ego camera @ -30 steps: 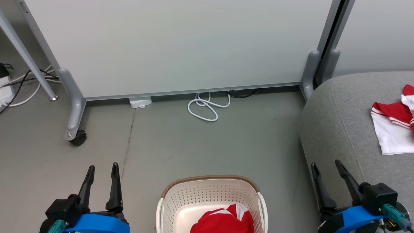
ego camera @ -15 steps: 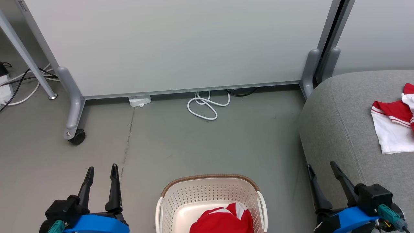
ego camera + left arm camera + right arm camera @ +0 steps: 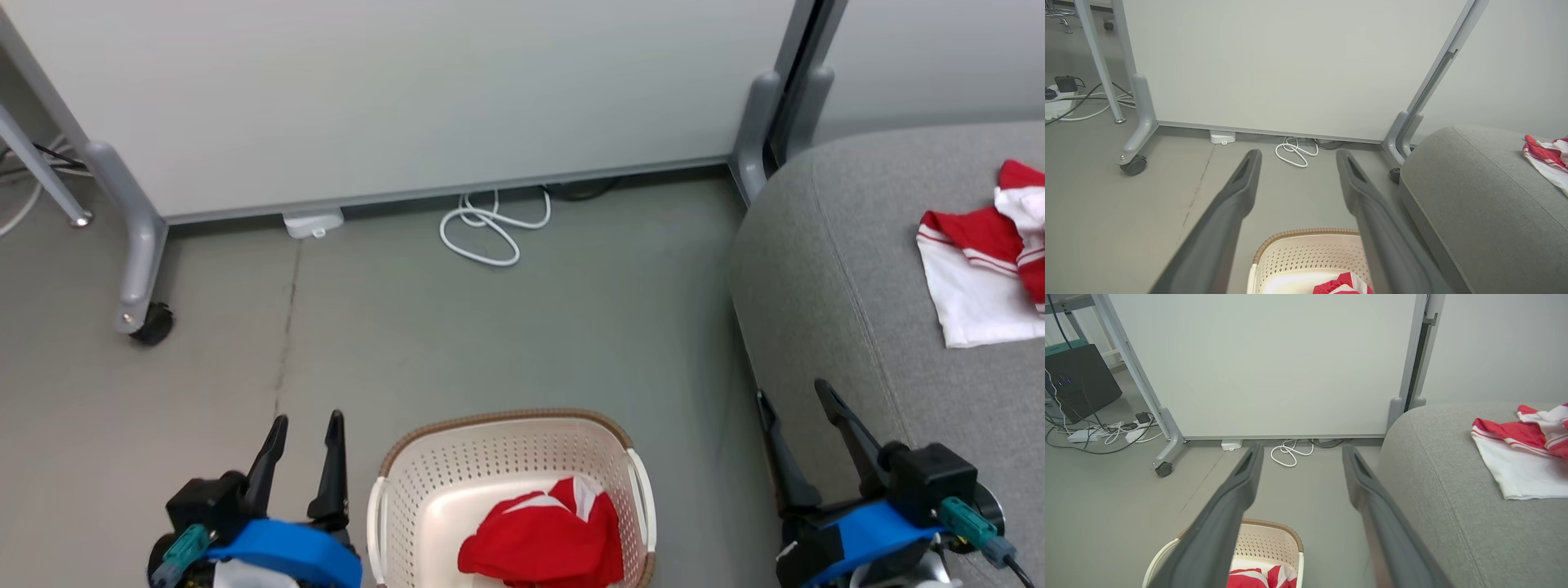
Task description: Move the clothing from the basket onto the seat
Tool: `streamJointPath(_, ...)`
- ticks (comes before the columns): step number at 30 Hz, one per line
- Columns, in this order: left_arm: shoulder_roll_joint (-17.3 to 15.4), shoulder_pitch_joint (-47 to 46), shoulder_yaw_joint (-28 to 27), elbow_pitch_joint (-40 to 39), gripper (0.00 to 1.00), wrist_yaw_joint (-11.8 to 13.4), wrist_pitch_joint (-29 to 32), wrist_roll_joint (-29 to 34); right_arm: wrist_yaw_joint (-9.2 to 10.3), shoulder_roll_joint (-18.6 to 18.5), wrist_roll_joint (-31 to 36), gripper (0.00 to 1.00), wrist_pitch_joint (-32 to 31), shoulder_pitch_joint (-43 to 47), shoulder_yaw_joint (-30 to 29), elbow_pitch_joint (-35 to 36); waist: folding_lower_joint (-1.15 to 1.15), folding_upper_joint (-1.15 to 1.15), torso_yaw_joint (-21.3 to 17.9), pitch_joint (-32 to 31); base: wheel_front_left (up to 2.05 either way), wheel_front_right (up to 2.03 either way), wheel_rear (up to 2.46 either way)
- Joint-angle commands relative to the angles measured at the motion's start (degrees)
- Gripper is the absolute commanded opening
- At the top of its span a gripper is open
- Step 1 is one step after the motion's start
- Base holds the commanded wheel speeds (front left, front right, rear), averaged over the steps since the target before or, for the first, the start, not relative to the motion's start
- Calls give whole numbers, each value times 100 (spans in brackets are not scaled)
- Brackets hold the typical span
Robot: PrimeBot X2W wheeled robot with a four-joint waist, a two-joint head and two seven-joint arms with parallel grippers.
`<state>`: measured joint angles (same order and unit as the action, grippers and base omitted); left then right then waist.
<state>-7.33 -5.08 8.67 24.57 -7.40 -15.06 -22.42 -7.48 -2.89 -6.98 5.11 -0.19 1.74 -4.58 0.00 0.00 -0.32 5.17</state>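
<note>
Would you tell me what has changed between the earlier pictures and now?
The head camera swung right and down, shifting the view; the left gripper now shows nearer the basket; it and the right gripper stay open. Nothing was grasped or released. The red garment in the basket and the garment on the seat lie unmoved.

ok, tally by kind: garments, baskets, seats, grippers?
Red-and-white garments: 2 (basket garment, seat garment)
Basket: 1
Seat: 1
Grippers: 2 (left gripper, right gripper), jaws open
Total: 6
</note>
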Motion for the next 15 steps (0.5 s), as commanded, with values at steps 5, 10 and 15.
streamJointPath(5,-25,-680,444,638,100,-13,-17,-370,-3,1,-51,100,60,-330,195,68,0,0,-391,697,0,0,0)
streamJointPath(10,-117,-1265,878,1322,100,-13,137,-734,-3,2,-119,100,167,-613,437,94,0,0,-763,1316,0,0,0)
streamJointPath(15,-320,-1804,1164,1950,100,-13,341,-1038,-3,3,-186,100,316,-922,682,83,0,0,-1197,1987,0,0,0)
